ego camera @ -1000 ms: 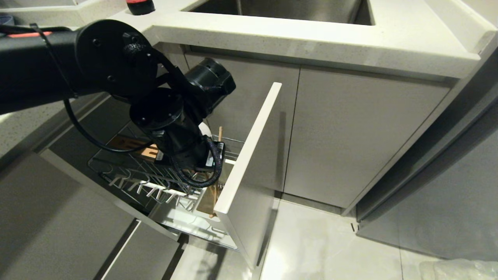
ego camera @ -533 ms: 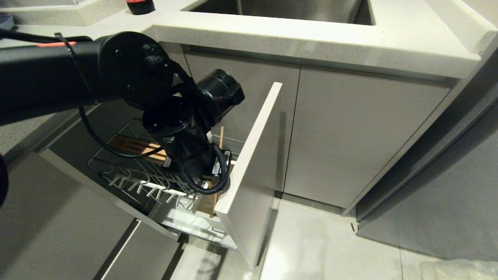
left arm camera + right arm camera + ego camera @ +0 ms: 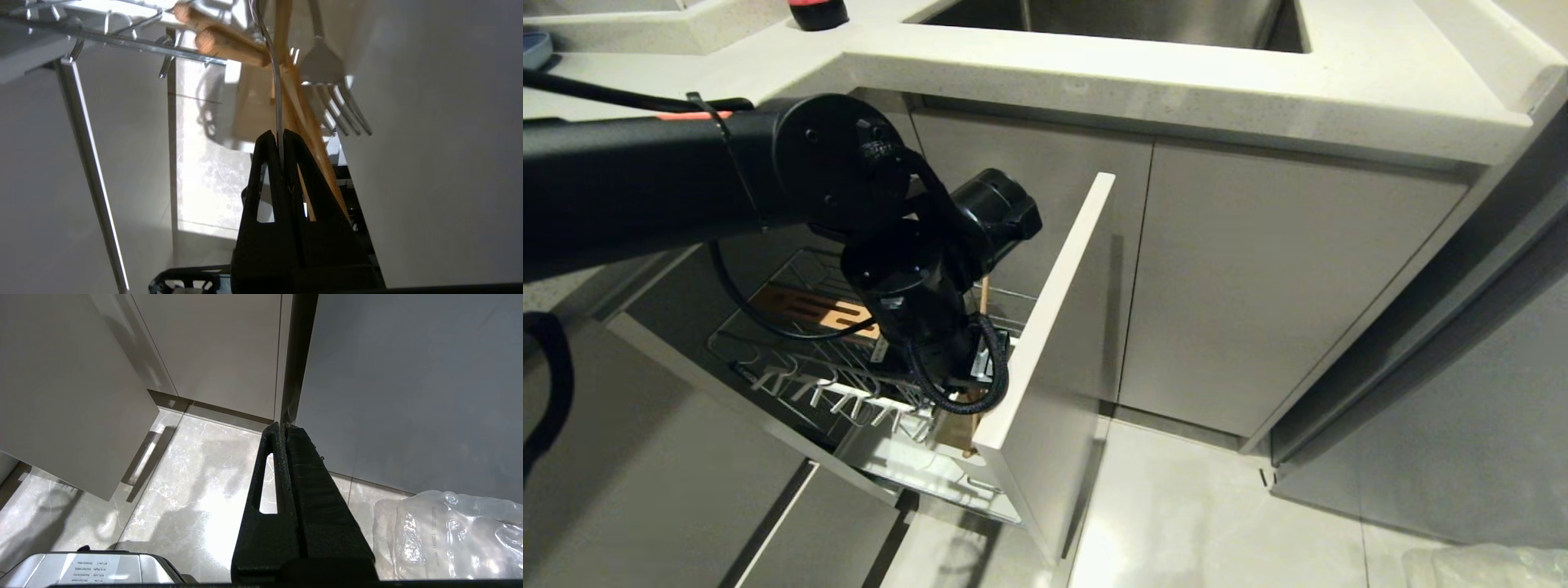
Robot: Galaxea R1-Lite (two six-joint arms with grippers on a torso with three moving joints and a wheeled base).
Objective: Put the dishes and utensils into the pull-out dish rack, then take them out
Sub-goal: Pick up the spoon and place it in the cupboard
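- Above me runs a pale stone countertop (image 3: 1192, 90) with a steel sink (image 3: 1111, 20) sunk into it
- Grey cabinet doors (image 3: 1282, 294) stand shut under that sink
- The floor (image 3: 1201, 523) is glossy marbled tile
- A metal fork (image 3: 331, 77) hangs tines down beside wooden utensil handles (image 3: 229, 41)
- A clear plastic bag (image 3: 453, 535) lies crumpled on the tiles

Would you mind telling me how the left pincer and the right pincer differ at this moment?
The left pincer is shut on a thin metal utensil inside the dish rack; the right pincer is shut on nothing. The left sits beside chopsticks; the right hangs over the floor. Both are black with jaws closed.
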